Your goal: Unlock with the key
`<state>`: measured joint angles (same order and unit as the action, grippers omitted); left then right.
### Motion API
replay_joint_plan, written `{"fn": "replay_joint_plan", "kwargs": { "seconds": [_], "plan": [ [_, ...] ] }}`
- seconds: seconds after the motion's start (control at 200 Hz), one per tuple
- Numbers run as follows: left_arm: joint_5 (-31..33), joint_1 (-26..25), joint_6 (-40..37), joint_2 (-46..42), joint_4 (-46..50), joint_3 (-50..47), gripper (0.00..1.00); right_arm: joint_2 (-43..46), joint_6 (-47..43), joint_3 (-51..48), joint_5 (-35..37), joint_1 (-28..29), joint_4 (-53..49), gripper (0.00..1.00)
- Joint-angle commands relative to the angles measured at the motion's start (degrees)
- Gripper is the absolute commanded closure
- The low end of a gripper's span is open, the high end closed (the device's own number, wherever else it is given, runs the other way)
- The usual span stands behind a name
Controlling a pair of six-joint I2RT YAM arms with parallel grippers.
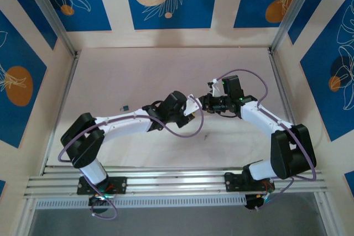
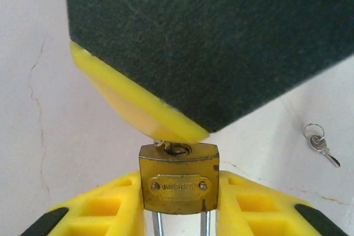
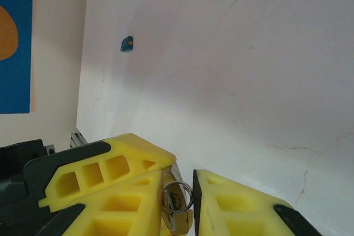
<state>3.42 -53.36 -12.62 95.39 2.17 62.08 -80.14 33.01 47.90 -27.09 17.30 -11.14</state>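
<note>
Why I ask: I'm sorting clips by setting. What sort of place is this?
Probably a lab robot cell: left arm and right arm bolted to an aluminium rail, blue patterned panels walling a table.

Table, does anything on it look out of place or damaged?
A loose key lies on the table, away from the padlock in the left hand, though the right hand is open around a key in the padlock. A small blue piece sits alone, and hairline cracks cross the surface.

Dull brass padlock (image 2: 178,178), shiny steel shackle (image 2: 157,225); matt yellow plastic end effector fingers (image 2: 99,208); silvery metal key (image 3: 174,211); matt, cracked white worktop (image 2: 33,136)
</note>
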Motion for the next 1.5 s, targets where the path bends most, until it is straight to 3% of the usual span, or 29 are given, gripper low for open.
{"fn": "replay_joint_plan", "kwargs": {
  "seconds": [0.0, 0.57, 0.85, 1.19, 1.496],
  "plan": [
    [-0.96, 0.29, -1.08, -0.67, -2.3, 1.59, 0.7, 0.2, -1.29, 0.93, -1.91, 0.61, -0.39, 0.8],
    [-0.04, 0.37, -1.61, -0.81, -1.91, 2.51, 0.73, 0.84, -1.72, -0.16, -2.75, 1.59, -0.99, 0.79],
    [0.67, 0.37, -1.47, -0.74, -1.67, 3.04, 0.74, 1.39, -1.73, -0.08, -2.22, 1.75, -1.68, 0.98],
    [9.36, -0.3, -6.26, -2.6, -10.26, 0.47, 0.78, -0.29, 5.29, -0.77, 1.25, 2.83, -0.8, 1.0],
    [17.76, -3.54, -18.76, -1.32, -22.61, -2.82, 0.78, -2.78, 15.16, -0.95, 1.27, 4.23, 3.64, 1.0]
  ]
}}
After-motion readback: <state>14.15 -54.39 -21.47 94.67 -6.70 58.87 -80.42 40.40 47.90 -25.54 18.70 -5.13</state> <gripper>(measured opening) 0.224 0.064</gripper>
